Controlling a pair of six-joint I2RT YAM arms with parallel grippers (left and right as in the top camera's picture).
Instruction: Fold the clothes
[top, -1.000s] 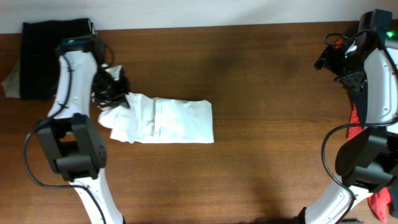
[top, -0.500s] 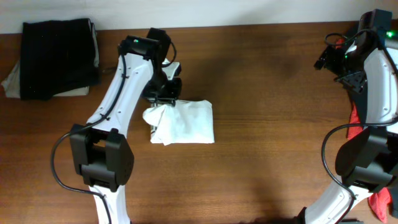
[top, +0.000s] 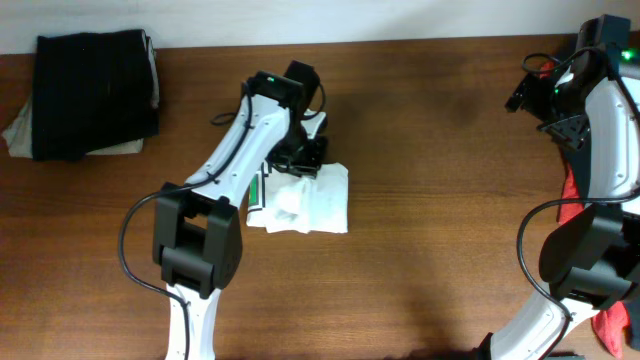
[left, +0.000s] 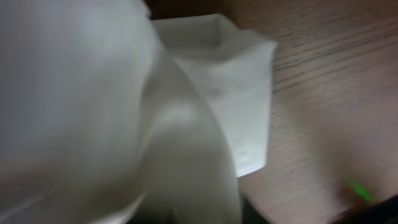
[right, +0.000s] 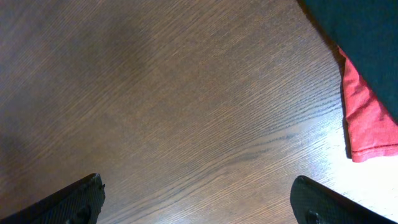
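The left jaws sit at the far edge of the white garment (top: 308, 200); blurred cloth fills their camera, so I cannot tell if they pinch it. The right jaws are spread wide above bare tabletop (right: 186, 112). The garment lies folded on the tabletop, left of the middle, with its green label (top: 257, 190) at the left edge.

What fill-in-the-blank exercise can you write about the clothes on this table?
1. The folded garment in the middle of the table is ___.
2. The small label on it is ___.
3. The pile at the far left is mostly ___.
4. The right gripper has its jaws ___.
Missing words: white; green; black; open.
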